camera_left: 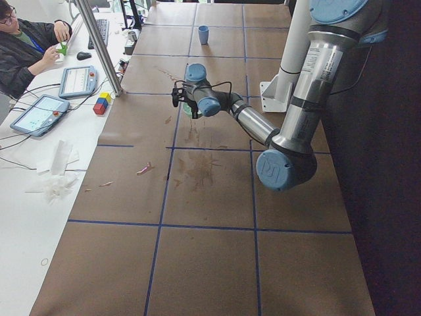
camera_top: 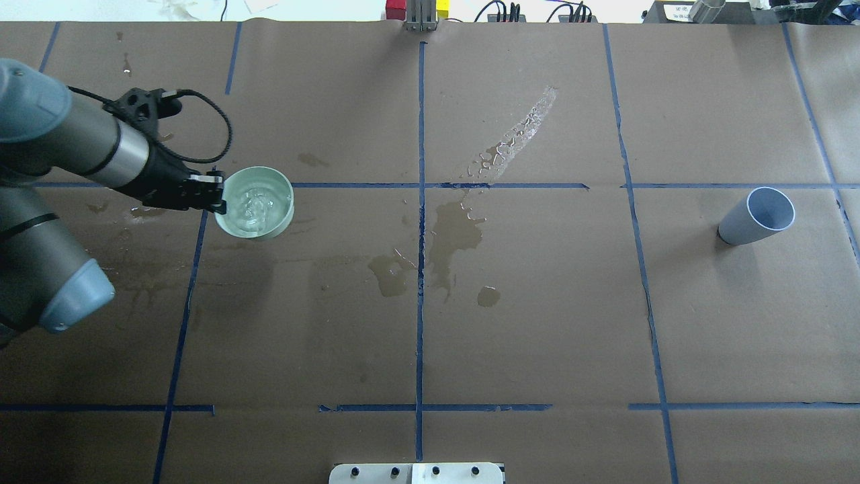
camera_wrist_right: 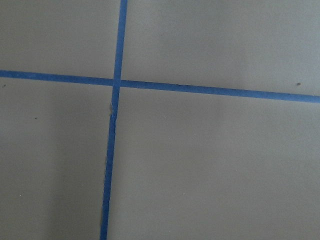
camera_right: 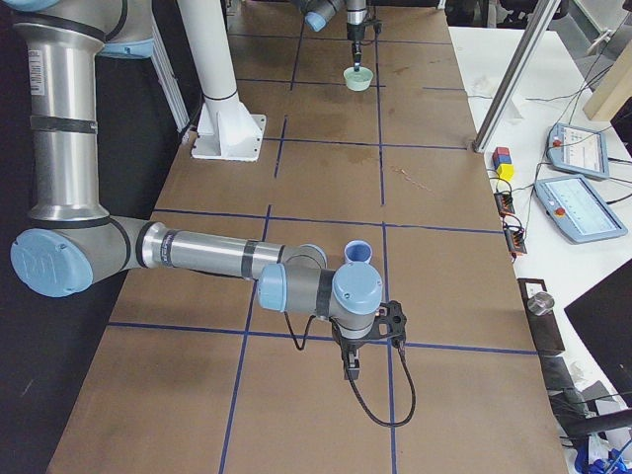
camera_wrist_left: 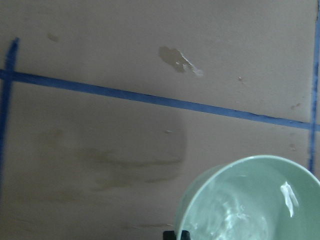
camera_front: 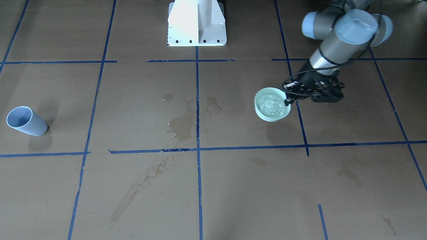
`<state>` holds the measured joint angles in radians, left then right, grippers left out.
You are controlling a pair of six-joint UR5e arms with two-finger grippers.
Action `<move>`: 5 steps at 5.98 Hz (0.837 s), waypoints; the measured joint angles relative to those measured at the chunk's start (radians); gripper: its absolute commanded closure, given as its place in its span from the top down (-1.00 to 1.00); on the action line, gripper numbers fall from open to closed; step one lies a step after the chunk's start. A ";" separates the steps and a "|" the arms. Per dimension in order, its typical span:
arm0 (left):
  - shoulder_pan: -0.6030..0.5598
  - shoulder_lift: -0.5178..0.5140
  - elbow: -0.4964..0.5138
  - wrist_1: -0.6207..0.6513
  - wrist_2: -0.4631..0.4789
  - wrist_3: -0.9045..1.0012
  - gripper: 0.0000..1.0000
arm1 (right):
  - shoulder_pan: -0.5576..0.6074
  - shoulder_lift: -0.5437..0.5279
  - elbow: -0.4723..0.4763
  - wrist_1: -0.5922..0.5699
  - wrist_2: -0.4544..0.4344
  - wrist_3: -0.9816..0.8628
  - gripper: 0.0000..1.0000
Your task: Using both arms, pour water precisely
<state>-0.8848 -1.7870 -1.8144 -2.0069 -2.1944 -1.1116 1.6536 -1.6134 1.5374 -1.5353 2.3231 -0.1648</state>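
Observation:
A pale green bowl (camera_front: 263, 115) (camera_top: 275, 228) hangs a little above the brown table, casting a shadow beneath it. Rippling clear water (camera_front: 272, 103) (camera_top: 255, 202) (camera_wrist_left: 240, 210) fills it. My left gripper (camera_front: 287, 98) (camera_top: 216, 195) is shut on the bowl's rim, on the side nearest the arm. A light blue cup (camera_front: 25, 121) (camera_top: 756, 216) stands empty and apart at the table's other end. My right gripper (camera_right: 351, 370) shows only in the exterior right view, pointing down close to the table near that cup (camera_right: 357, 253); whether it is open or shut I cannot tell.
Dark wet puddles (camera_top: 457, 228) and a glossy streak (camera_top: 517, 138) lie around the table's centre line. The white pedestal (camera_front: 196, 23) stands at the robot's edge. A person, tablets (camera_left: 39, 112) and coloured blocks (camera_left: 101, 103) are on a side bench beyond the table.

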 measured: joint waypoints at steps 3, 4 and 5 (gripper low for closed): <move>-0.269 0.180 0.141 -0.093 -0.197 0.421 -1.00 | 0.000 -0.006 0.000 0.006 0.001 0.001 1.00; -0.313 0.205 0.199 -0.122 -0.234 0.494 -1.00 | 0.000 -0.006 0.000 0.006 0.001 0.001 1.00; -0.326 0.217 0.247 -0.161 -0.244 0.509 -1.00 | 0.000 -0.006 0.000 0.006 0.001 0.001 1.00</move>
<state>-1.2107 -1.5703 -1.5674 -2.1683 -2.4381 -0.6026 1.6537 -1.6198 1.5371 -1.5294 2.3240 -0.1641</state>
